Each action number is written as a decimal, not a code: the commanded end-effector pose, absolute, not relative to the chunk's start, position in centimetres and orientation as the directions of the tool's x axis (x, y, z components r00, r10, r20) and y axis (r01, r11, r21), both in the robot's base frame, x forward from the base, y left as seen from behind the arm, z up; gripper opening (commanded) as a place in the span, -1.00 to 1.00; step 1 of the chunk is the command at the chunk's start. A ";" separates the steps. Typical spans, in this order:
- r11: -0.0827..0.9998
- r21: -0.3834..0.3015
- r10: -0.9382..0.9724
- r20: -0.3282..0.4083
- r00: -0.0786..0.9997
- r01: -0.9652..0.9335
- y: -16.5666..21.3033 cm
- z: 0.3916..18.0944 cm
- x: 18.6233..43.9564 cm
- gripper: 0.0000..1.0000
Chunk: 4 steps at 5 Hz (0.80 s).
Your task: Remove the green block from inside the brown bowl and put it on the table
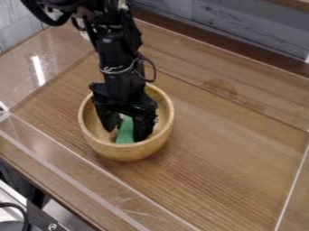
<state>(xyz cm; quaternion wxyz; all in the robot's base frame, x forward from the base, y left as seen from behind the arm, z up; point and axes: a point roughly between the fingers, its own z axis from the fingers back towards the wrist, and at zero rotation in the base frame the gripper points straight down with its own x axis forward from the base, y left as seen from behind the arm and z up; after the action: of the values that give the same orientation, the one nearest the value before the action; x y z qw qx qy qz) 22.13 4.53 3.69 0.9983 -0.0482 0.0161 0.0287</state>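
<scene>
The brown bowl (107,145) sits on the table (229,153) left of centre, round and light wood with a thick rim. Inside it leans the green block (125,132), partly hidden by the arm. My black gripper (126,124) reaches straight down into the bowl, open, its two fingers (146,124) standing on either side of the block. Whether the fingers touch the block cannot be told.
Clear acrylic walls (49,153) ring the table's edges, close in front and to the left of the bowl. Bare wood-grain tabletop stretches to the right and behind the bowl. The arm's black links (111,45) rise from the bowl toward the upper left.
</scene>
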 end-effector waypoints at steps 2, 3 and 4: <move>0.993 -0.104 0.061 0.000 0.998 -0.061 4.8 3.7 22.7 -1.00; 0.992 -0.111 0.064 -0.004 0.998 -0.064 4.6 3.7 22.7 -1.00; 0.991 -0.119 0.067 -0.013 0.998 -0.068 4.5 3.8 22.6 -1.00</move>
<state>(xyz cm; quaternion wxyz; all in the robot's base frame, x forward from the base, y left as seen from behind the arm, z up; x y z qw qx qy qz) 22.19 4.26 3.25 0.9973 -0.0615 0.0158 0.0379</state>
